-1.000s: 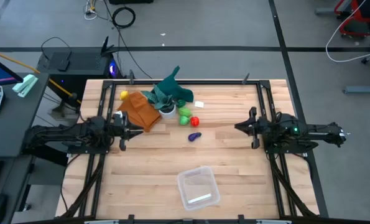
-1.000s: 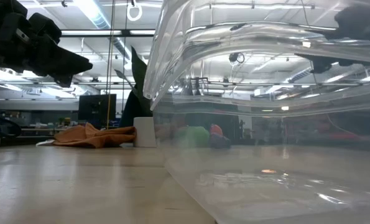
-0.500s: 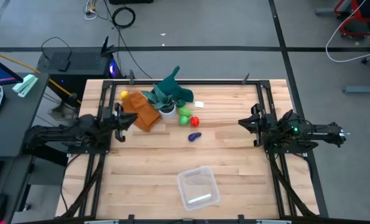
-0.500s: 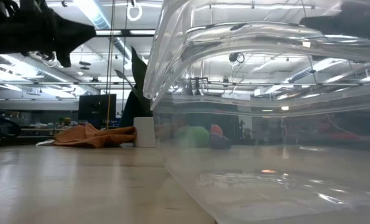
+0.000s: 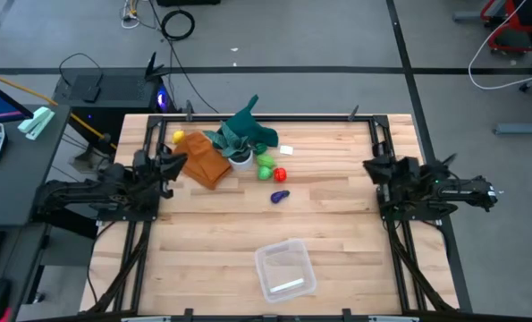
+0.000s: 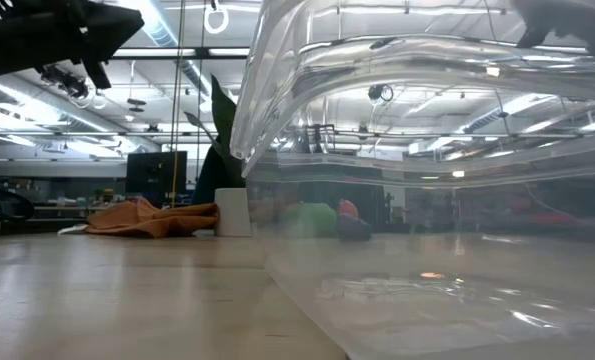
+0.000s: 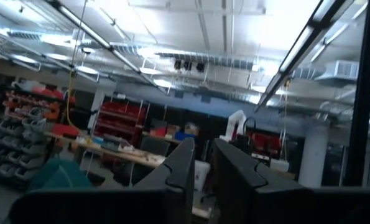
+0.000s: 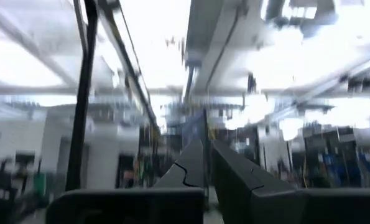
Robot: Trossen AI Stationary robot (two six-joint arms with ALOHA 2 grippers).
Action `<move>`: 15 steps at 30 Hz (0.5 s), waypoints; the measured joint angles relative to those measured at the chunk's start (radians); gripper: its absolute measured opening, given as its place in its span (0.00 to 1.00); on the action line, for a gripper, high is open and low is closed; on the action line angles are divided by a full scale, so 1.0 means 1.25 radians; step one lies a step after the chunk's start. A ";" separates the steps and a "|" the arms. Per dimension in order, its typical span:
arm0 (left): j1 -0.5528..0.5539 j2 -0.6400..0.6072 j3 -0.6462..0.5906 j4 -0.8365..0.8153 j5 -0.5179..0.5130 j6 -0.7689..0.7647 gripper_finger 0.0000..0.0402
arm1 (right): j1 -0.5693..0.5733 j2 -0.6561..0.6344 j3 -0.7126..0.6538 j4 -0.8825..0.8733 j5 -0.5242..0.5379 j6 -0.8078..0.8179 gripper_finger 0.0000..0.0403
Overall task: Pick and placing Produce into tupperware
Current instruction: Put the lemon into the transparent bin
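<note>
The produce lies at the table's far middle: a yellow piece, three green ones, a red one and a purple one, all resting on the wood. The clear tupperware stands near the front edge and fills the low view. My left gripper hovers at the table's left, tipped upward and shut on nothing. My right gripper hovers at the table's right, also tipped up and shut on nothing.
An orange-brown cloth lies crumpled just right of the left gripper. A white pot with teal-green leaves stands beside the green pieces. Bare wood stretches between the produce and the tupperware. Black rails frame the table.
Both grippers have tipped their fingers upward and risen. In the high view each has drawn back toward its own side edge, the left toward the left edge and the right toward the right edge. The produce and the tupperware have stayed put.
</note>
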 joint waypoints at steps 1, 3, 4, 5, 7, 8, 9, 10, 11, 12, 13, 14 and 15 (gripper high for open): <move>0.000 0.000 0.000 0.017 0.000 0.000 0.15 | 0.000 0.000 0.001 0.027 0.000 0.000 0.00; 0.000 0.000 0.000 0.048 -0.001 0.000 0.15 | 0.000 0.000 0.001 0.074 0.010 -0.002 0.00; 0.000 0.000 0.000 0.059 -0.011 0.000 0.14 | 0.000 0.000 0.001 0.093 0.021 -0.007 0.00; 0.000 0.000 0.000 0.067 -0.024 0.000 0.14 | 0.000 0.000 0.001 0.110 0.032 -0.010 0.00; 0.000 0.000 0.000 0.091 -0.035 0.000 0.14 | 0.000 0.000 0.001 0.140 0.047 -0.012 0.00; 0.000 0.000 0.000 0.101 -0.036 0.000 0.13 | 0.000 0.000 0.001 0.155 0.056 -0.012 0.00; 0.000 0.000 0.000 0.107 -0.036 0.000 0.13 | 0.000 0.000 0.001 0.167 0.065 -0.012 0.00; 0.000 0.000 0.000 0.114 -0.039 0.000 0.13 | 0.000 0.000 0.001 0.176 0.074 -0.013 0.00; 0.000 0.000 0.000 0.118 -0.046 0.000 0.13 | 0.000 0.000 0.001 0.182 0.084 -0.013 0.00; 0.000 0.000 0.000 0.119 -0.058 0.000 0.13 | 0.000 0.000 0.001 0.185 0.096 -0.013 0.00; 0.000 0.000 0.000 0.117 -0.064 -0.001 0.13 | 0.000 0.000 0.001 0.186 0.108 -0.013 0.00; 0.000 0.000 0.000 0.117 -0.068 -0.002 0.13 | 0.000 0.000 0.001 0.185 0.124 -0.012 0.00; 0.000 0.000 0.000 0.117 -0.069 -0.003 0.13 | 0.000 0.000 0.001 0.185 0.137 -0.005 0.00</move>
